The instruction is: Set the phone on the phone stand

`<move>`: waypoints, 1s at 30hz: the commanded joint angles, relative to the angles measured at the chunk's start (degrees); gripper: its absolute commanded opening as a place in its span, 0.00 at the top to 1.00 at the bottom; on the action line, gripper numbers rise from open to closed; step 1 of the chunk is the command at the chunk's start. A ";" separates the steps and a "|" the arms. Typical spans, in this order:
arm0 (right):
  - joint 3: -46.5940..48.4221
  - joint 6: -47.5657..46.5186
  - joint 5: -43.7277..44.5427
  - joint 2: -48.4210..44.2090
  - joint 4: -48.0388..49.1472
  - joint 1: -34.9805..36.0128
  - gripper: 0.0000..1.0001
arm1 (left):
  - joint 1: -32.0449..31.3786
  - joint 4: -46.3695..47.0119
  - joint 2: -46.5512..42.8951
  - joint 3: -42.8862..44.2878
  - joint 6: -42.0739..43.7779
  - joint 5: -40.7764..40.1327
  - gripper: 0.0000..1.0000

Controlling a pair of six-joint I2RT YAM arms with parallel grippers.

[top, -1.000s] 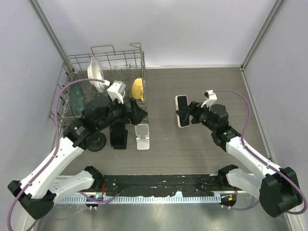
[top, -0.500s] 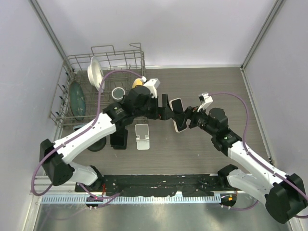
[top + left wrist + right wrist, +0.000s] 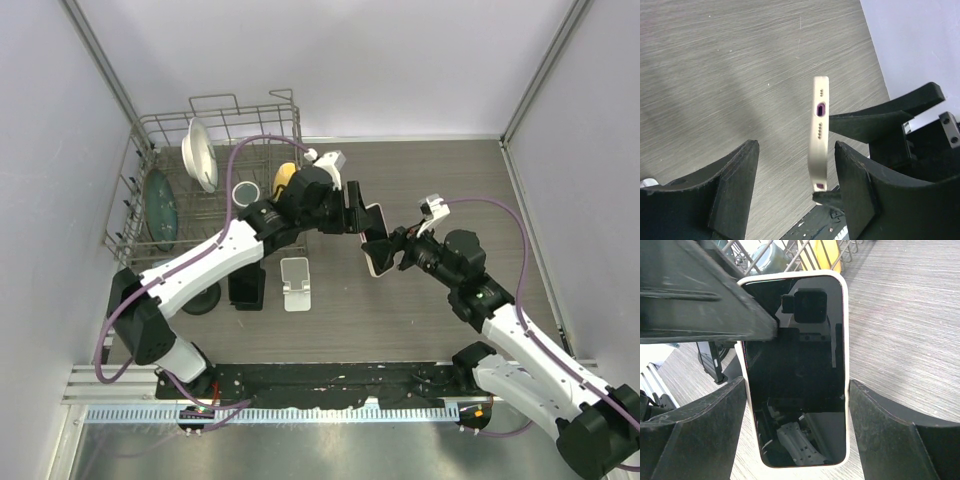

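Rack point(image 3: 262, 128): a wire dish rack at the far left of the table.
In the rack: a green plate point(image 3: 160, 203) on edge at the left, a white plate point(image 3: 198, 152) upright next to it, then a cup point(image 3: 245, 191) mouth-up, then a yellow piece point(image 3: 284, 174) half hidden behind the left arm.
Block point(image 3: 247, 287): black, on the table in front of the rack.
Stand point(image 3: 296, 283): white, just right of the block, with nothing on it.
Left gripper point(image 3: 362, 222): jaws wide apart and straddling the phone's top end. One finger is close by the case and there is a clear gap at the other.
Phone point(image 3: 795, 390): held in the air right of the stand and well apart from it, white case, dark screen towards the right wrist camera.
Right gripper point(image 3: 395, 250): closed against the phone's two long edges, carrying it.
Table point(image 3: 450, 170): grey-brown wood grain, bare over the right half.
Room: plain pale walls point(image 3: 350, 60) on three sides.
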 commanded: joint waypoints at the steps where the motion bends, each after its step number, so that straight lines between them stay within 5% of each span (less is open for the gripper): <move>1: 3.58 -1.85 -2.02 -2.64 3.72 0.44 0.99 | -0.13 4.87 1.25 2.31 -1.98 1.95 0.36; 5: 3.84 -2.47 -3.25 -2.82 2.58 0.44 0.99 | -0.13 6.72 1.95 2.31 -3.48 6.07 0.46; 11: 4.99 -2.47 -5.97 -2.21 1.43 0.88 0.99 | -0.13 7.87 1.95 1.87 -3.92 10.65 0.76; 13: 5.34 -1.94 -5.89 -1.85 1.17 0.97 0.93 | -0.05 7.35 1.07 1.78 -2.96 10.04 0.89; 15: 5.51 -1.68 -5.54 -1.24 0.64 1.06 0.68 | -0.13 6.64 0.46 2.13 -1.73 9.25 1.00; 17: 5.69 -0.89 -4.66 -0.71 -0.23 1.06 0.42 | -0.13 6.11 -0.95 2.05 -1.11 7.93 1.00; 19: 5.78 -0.19 -3.96 -0.01 -0.68 1.06 0.26 | -0.13 5.94 -2.70 1.87 -0.06 6.45 1.00; 30: 6.30 2.54 -4.57 4.65 -2.17 1.06 0.20 | -0.13 4.08 -15.71 1.78 9.96 -12.01 1.00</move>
